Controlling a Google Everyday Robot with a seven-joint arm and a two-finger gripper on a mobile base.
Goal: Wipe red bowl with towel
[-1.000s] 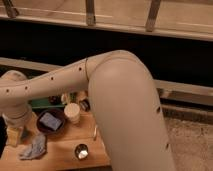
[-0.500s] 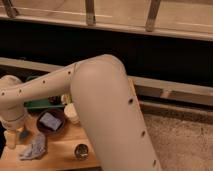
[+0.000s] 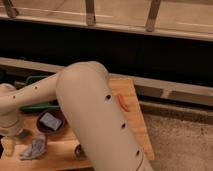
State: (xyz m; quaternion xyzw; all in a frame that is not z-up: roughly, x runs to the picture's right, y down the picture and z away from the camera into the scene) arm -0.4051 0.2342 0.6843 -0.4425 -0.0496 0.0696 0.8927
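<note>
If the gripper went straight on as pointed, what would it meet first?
Probably the wooden table: the gripper, low at far left, points down beside the towel, not over it; depth is unclear.

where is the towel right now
Camera view, lower left: the wrinkled grey-blue cloth towel lies on the wooden table below the dark brown bowl, beside the robot's hand at the left edge.

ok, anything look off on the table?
Blue-grey block sits inside the dark brown bowl, an odd spot for it. Towel lies crumpled on the table beside the tool, bottom left. No spill visible; the arm hides much.
</note>
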